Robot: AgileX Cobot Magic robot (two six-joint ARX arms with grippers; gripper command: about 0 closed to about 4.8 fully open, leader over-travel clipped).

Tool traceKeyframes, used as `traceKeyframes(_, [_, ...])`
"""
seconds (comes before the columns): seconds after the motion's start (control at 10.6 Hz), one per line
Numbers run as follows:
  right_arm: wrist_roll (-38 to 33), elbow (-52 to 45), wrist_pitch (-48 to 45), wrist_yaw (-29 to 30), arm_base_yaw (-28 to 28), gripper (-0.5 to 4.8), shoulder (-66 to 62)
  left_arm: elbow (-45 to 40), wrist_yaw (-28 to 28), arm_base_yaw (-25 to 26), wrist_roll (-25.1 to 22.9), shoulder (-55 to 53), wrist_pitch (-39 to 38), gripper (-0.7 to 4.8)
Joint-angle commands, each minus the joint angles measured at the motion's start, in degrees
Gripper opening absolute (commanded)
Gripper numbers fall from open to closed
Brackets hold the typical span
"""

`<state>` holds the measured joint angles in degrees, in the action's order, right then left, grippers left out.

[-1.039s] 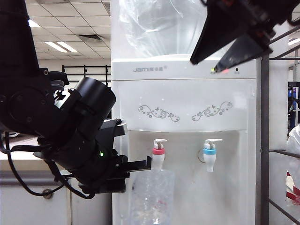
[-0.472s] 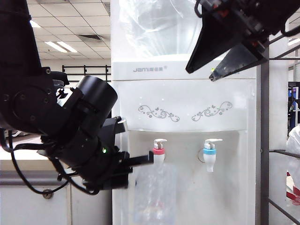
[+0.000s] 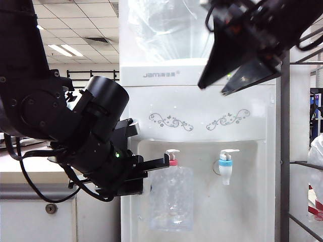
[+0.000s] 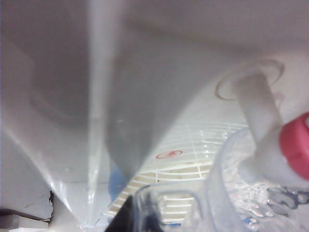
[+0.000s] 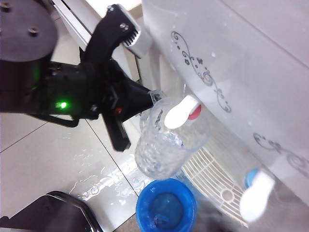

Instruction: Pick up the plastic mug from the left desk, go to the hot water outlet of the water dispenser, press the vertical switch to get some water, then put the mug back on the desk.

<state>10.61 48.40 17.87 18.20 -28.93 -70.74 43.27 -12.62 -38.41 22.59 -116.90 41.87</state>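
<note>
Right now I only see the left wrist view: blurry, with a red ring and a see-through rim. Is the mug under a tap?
Observer: Yes. The left gripper is shut on the mug and holds it off the ground, its mouth raised to the red-ringed tap.
Operator: Is anything pressing the lever?
Observer: No. The right gripper hangs open and empty, high up by the water dispenser's small lights, well above the lever.
Operator: Is there another tap?
Observer: Yes. In the exterior view a blue-ringed tap sits to the right of the red one, with nothing under it.
</note>
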Motion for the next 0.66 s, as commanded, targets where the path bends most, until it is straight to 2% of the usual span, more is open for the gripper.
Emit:
traceKeyframes(0.09, [0.1,0.2,-5.6,2.9,-0.2,-0.14,-2.8,0.2,0.9,-0.1,0.3,0.3,2.3,-0.07])
traceKeyframes(0.66, [-0.4,0.3,-14.3,3.2,-0.9,-0.02,-11.1,0.2,0.9,-0.1,0.2,0.3,2.4,-0.07])
